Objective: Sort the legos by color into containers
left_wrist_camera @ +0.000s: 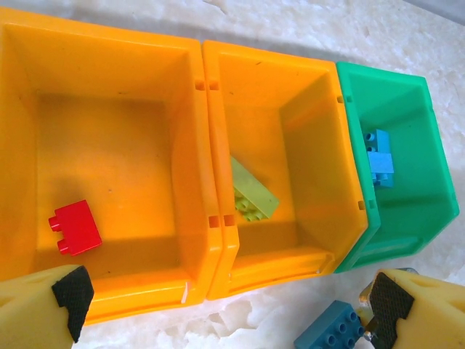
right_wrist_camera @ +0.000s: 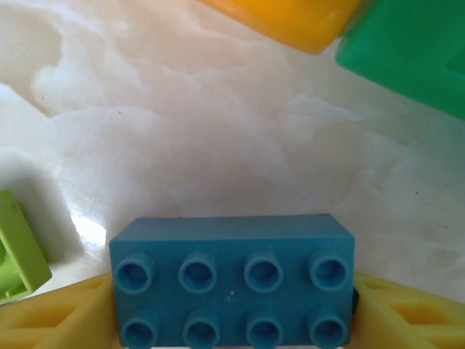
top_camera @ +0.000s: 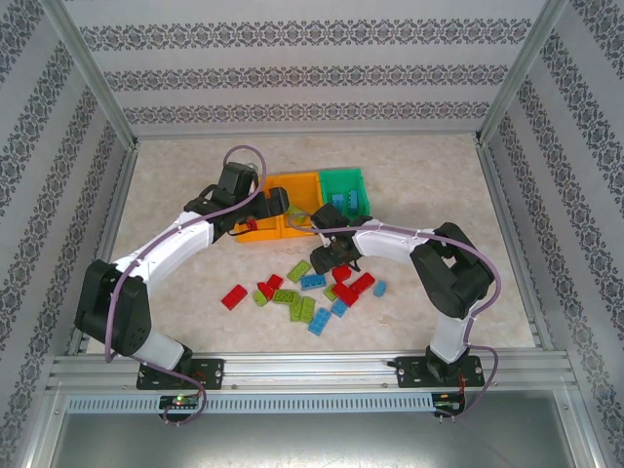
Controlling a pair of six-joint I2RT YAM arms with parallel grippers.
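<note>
Three small open plastic bins stand touching in a row on the pale marbled tabletop (top_camera: 429, 166). The left orange bin (left_wrist_camera: 102, 65) holds one red studded brick (left_wrist_camera: 75, 227). The middle orange bin (left_wrist_camera: 269, 80) holds a lime green brick (left_wrist_camera: 253, 189) lying on a slant, and the green bin (left_wrist_camera: 414, 109) holds two small blue bricks (left_wrist_camera: 379, 158).

The left end effector (left_wrist_camera: 229, 305) hangs over the orange bins with its yellow fingers spread wide and nothing between them.

Just in front of the bins, the right end effector (right_wrist_camera: 232, 309) is down at the tabletop. A blue eight-stud brick (right_wrist_camera: 231, 254) lies between its fingers, one against each short end. I cannot tell whether they are gripping it. A lime green piece (right_wrist_camera: 18, 247) lies just beside it.

The remaining loose red, blue and lime bricks (top_camera: 302, 292) are scattered nearer the arm bases.
</note>
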